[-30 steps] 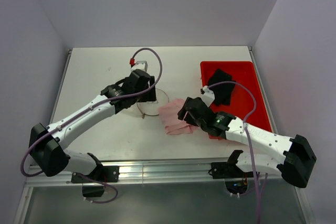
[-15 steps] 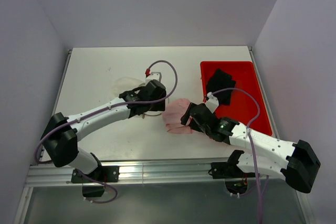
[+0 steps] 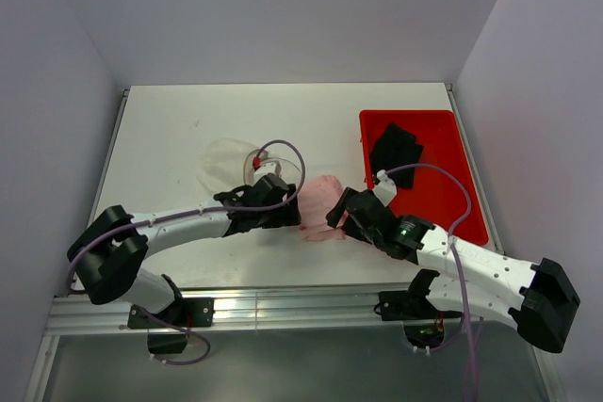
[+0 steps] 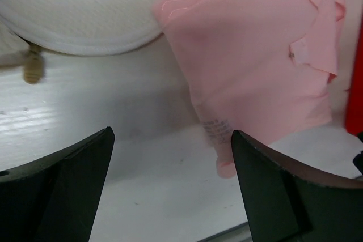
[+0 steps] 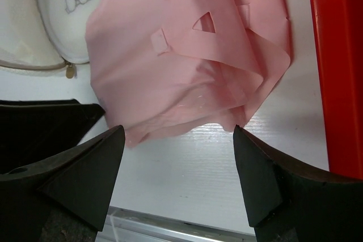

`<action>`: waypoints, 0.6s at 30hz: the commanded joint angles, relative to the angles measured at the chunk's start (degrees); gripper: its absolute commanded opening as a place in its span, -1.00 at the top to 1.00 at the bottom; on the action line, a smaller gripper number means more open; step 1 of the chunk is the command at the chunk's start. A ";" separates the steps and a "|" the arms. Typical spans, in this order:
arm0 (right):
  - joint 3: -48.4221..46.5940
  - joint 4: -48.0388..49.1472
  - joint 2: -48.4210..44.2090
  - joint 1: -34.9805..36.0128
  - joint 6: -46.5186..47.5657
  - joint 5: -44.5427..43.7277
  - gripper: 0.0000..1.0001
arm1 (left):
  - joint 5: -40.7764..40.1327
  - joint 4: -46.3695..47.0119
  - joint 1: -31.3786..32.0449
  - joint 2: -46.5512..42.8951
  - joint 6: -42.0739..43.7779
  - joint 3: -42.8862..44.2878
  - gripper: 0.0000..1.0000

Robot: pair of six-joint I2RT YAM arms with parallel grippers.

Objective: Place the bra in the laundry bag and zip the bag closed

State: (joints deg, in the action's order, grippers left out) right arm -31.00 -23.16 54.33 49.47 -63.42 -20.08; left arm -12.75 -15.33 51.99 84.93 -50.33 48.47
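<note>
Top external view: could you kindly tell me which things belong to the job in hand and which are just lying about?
Belong to the job: the pale pink bra; the white mesh laundry bag.
Just lying about: the red bin; the black garment inside it.

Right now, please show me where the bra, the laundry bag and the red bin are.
bra (image 5: 181, 66): right wrist view, middle of the pink fabric.
laundry bag (image 4: 85, 9): left wrist view, its white mesh face.
red bin (image 3: 438, 138): top external view, bare part of its floor.
</note>
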 commanded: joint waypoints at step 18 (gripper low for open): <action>0.59 -1.71 -5.89 -0.61 -0.66 -2.34 -0.68 | -0.60 28.33 1.71 -3.62 -26.66 -13.92 -0.82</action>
State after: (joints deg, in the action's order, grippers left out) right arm -30.61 -23.88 49.98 49.43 -63.46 -20.25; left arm -10.61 7.55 52.82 81.45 -71.40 35.77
